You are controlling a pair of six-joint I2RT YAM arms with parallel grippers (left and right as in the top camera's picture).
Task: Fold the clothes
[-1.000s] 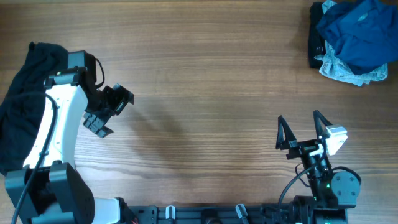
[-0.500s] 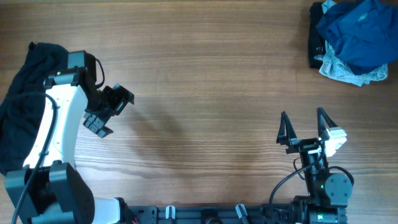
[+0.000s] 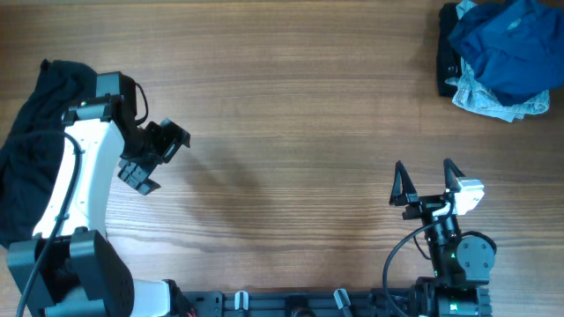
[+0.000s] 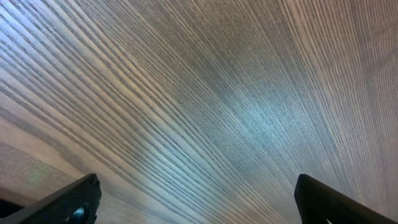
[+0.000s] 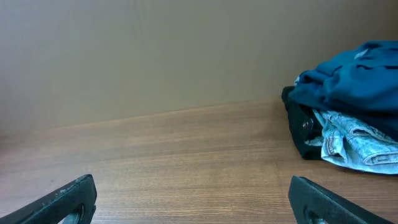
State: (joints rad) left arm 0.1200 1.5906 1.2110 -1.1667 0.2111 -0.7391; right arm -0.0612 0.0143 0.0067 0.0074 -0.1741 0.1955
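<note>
A black garment (image 3: 31,145) lies crumpled at the table's left edge, partly hidden under my left arm. My left gripper (image 3: 152,158) hovers just right of it, open, and in the left wrist view only bare wood shows between its fingertips (image 4: 74,202). My right gripper (image 3: 425,180) stands open near the front right of the table and holds nothing. Its wrist view looks across the wood between its fingertips (image 5: 68,198), which are set wide apart.
A heap of blue and pale-denim cloth (image 3: 502,57) with a black piece under it sits at the back right corner. It also shows at the right of the right wrist view as the heap (image 5: 348,118). The wooden table (image 3: 291,114) lies between the arms.
My right gripper has wobbled slightly in place near the front edge. The left arm and both piles of cloth have not moved.
</note>
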